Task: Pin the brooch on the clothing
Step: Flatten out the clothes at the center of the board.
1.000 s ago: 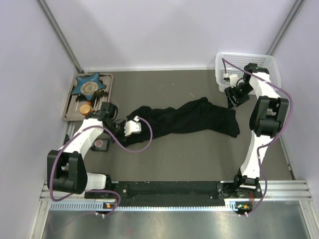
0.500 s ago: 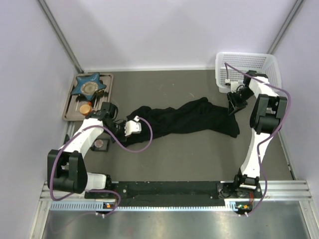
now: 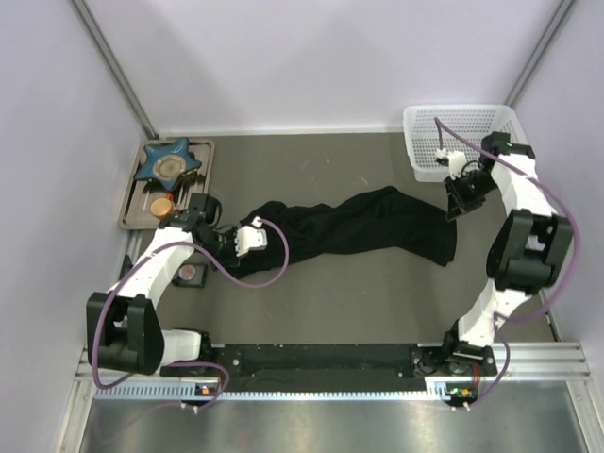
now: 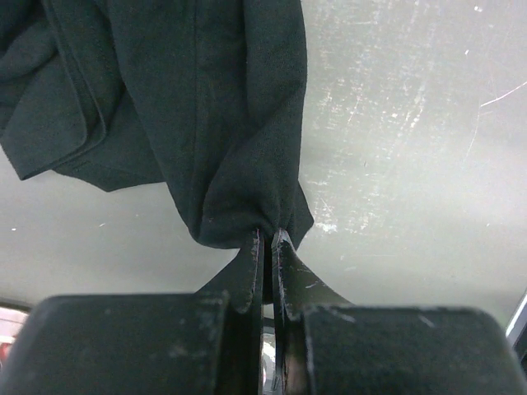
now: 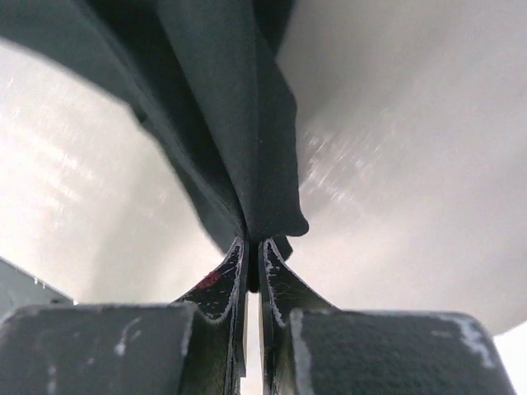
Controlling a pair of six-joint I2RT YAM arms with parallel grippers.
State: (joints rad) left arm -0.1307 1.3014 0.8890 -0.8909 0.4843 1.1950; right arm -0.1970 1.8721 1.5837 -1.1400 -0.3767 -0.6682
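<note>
Black T-shirt (image 3: 368,225) bunched lengthwise, L fingers (image 4: 247,276) clamped on one end, R fingers (image 5: 224,288) clamped on other

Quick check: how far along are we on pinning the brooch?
Done: left hand and right hand are each shut on an end of the T-shirt. In hand: likely spreading it; it lies bunched. Left: the brooch sits untouched, off the fabric, not pinned.
</note>
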